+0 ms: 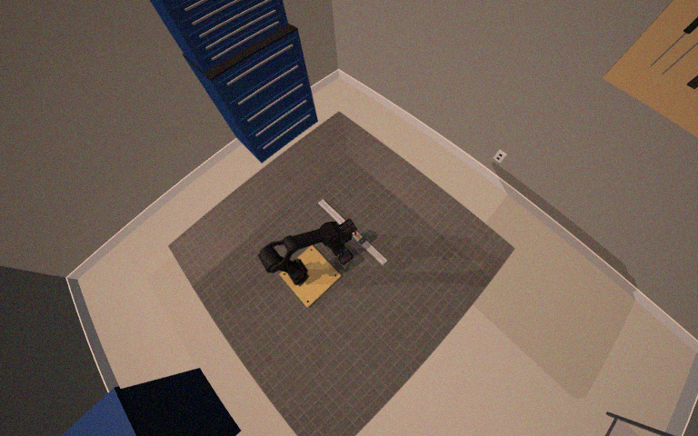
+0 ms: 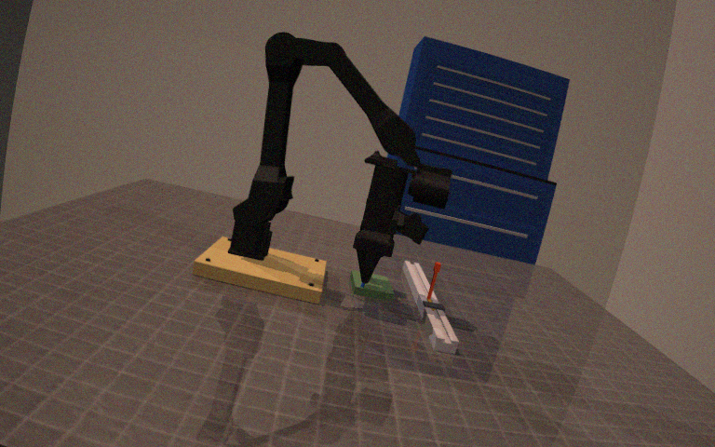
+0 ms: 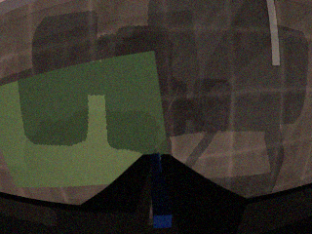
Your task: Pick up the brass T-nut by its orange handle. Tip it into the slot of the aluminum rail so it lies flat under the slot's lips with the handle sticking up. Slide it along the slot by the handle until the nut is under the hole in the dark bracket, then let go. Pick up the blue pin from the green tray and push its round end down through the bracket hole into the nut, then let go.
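Gripper (image 2: 364, 283) (image 3: 155, 163) nearly closed, blue pin (image 2: 362, 285) (image 3: 161, 195) pinched between fingertips; exterior view: orange handle (image 1: 355, 232) (image 2: 434, 279) at 3 o'clock

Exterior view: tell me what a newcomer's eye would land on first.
Probably the black robot arm, arching up from its yellow base, its gripper shut on the blue pin at the green tray. Next, the bright orange handle standing up from the pale rail, then the tall blue cabinet behind.

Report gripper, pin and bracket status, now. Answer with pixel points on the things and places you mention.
Gripper (image 2: 364, 283) (image 3: 155, 163) shut on blue pin (image 3: 162, 221), down at green tray (image 2: 382, 287) (image 3: 63, 168). Orange handle (image 2: 434, 281) upright in rail (image 2: 442, 329) (image 1: 374, 253), beside dark bracket (image 2: 434, 304). Nut seating: can't tell.
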`<state>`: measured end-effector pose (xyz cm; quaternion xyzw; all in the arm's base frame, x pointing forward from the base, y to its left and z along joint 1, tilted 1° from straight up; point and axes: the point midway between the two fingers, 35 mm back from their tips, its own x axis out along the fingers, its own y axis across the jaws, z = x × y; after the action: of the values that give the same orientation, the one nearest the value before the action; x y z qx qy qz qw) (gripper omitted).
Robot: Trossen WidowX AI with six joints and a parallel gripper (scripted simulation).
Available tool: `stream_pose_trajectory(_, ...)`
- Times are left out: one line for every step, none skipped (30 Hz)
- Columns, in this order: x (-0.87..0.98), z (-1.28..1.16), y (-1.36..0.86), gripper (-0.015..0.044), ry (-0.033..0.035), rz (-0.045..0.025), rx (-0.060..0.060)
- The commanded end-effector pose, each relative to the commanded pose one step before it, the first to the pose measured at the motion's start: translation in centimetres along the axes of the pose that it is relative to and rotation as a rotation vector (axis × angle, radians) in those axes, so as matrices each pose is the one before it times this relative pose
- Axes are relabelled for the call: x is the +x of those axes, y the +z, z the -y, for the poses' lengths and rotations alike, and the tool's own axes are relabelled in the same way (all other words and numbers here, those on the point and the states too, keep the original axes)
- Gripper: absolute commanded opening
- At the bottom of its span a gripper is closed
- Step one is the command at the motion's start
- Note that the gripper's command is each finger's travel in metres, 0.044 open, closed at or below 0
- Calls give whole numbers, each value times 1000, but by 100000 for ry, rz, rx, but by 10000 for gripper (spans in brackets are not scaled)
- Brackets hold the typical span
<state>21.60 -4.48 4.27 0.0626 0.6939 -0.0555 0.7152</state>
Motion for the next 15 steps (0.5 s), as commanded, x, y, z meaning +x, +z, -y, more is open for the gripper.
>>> stream_pose_trajectory(52, -45, 3, -150, 271, -47, -210)
stream_pose_trajectory(0, 0, 0, -150, 0, 0, 0)
stream_pose_trajectory(0, 0, 0, -150, 0, 0, 0)
stream_pose_trajectory(0, 0, 0, -150, 0, 0, 0)
stream_pose_trajectory(-23, 1, 1, -150, 0, 0, 0)
stream_pose_trajectory(-43, 1, 3, -150, 0, 1, 0)
stream_pose_trajectory(-64, 2, 4, -150, 0, 1, 0)
stream_pose_trajectory(-86, 2, 5, -150, 0, 1, 0)
stream_pose_trajectory(-103, 2, 6, -150, 0, 1, 0)
stream_pose_trajectory(-119, 3, 7, -150, -1, 1, 0)
stream_pose_trajectory(-129, 3, 6, -150, -1, 1, 0)
stream_pose_trajectory(-132, 3, 5, -150, -1, 1, 0)
stream_pose_trajectory(-133, 3, 4, -150, -1, 1, 0)
stream_pose_trajectory(-133, 3, 2, -150, -1, 1, 0)
stream_pose_trajectory(-133, 3, 1, -150, -1, 1, 0)
